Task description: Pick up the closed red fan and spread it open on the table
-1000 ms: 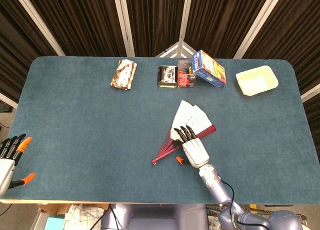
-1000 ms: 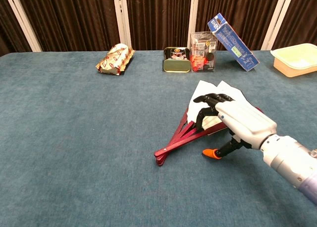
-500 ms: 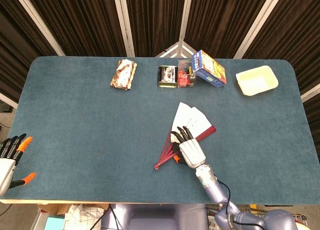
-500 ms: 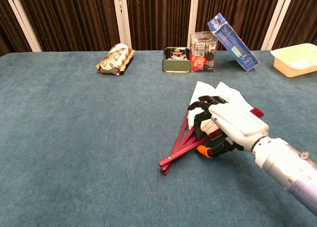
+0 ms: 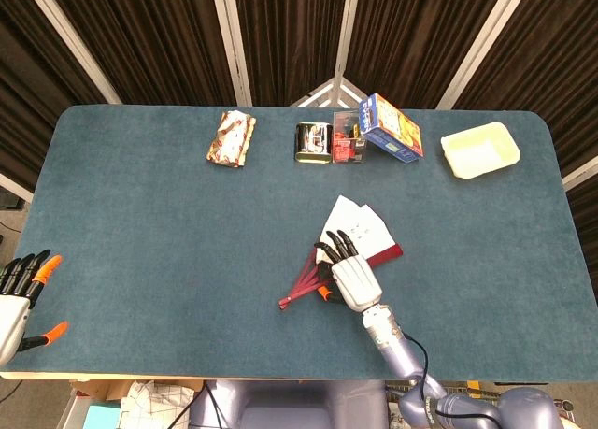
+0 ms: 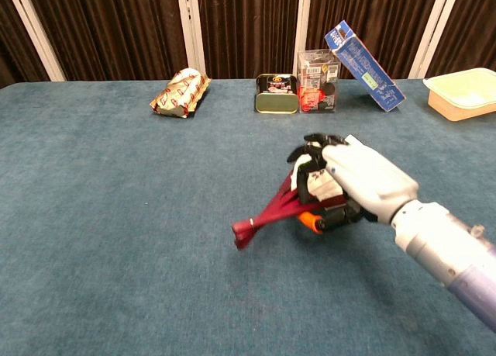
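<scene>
Partly splayed, the red fan's (image 6: 267, 212) slim ribs sit clasped by the right hand (image 6: 353, 181)

The red fan (image 5: 348, 245) lies a little right of the centre in the head view, in the lower half of the frame. It is partly open: the white paper leaf spreads toward the upper right, with a dark red outer rib along its right edge. The red sticks (image 6: 267, 214) come together into a narrow bundle that points to the lower left. In the chest view this bundle end seems lifted a little above the blue table surface, and the leaf is mostly hidden.
</scene>
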You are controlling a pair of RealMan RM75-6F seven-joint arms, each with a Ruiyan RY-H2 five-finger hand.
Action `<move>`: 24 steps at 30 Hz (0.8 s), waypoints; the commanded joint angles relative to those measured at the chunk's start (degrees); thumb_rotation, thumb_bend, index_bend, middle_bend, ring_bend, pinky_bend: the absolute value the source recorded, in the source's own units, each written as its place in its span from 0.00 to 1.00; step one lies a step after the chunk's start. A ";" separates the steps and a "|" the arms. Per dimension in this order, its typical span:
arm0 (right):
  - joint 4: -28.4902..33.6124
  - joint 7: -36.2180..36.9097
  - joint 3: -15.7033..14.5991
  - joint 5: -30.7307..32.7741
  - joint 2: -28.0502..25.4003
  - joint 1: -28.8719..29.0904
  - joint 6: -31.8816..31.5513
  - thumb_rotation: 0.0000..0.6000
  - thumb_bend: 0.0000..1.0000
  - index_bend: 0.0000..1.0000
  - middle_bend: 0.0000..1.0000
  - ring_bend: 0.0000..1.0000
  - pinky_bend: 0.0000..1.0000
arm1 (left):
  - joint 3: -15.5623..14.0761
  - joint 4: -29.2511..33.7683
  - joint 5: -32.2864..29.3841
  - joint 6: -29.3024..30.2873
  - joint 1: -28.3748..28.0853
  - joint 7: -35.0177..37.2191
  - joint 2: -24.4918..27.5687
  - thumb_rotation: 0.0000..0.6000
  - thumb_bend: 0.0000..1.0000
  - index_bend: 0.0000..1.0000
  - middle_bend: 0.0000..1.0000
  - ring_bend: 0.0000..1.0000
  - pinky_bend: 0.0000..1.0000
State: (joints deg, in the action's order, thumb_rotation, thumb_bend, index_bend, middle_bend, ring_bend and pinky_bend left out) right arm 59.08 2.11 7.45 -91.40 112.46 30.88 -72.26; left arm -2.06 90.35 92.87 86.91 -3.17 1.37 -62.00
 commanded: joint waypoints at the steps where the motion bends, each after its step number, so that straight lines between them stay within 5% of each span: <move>1: 5.83 -1.90 2.23 0.64 -2.88 0.92 -0.63 1.00 0.38 0.69 0.24 0.01 0.00 | -0.02 0.07 0.04 0.08 0.03 0.04 0.07 1.00 0.00 0.00 0.00 0.00 0.00; 17: 28.66 -11.71 11.94 10.41 -13.50 1.97 1.88 1.00 0.38 0.70 0.24 0.01 0.00 | 0.74 1.24 -0.45 0.40 -0.23 0.08 0.77 1.00 0.00 0.00 0.00 0.00 0.00; 24: 35.30 -15.28 17.32 16.68 -17.18 3.57 3.88 1.00 0.38 0.71 0.24 0.01 0.00 | 4.60 4.40 -1.13 -1.34 -4.09 -2.81 3.00 1.00 0.00 0.00 0.00 0.00 0.00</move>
State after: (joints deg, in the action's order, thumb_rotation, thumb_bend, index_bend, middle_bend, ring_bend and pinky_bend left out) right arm 92.82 -12.06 23.46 -76.27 96.39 33.77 -69.14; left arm 1.15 93.33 92.27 86.50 -5.85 -0.72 -59.86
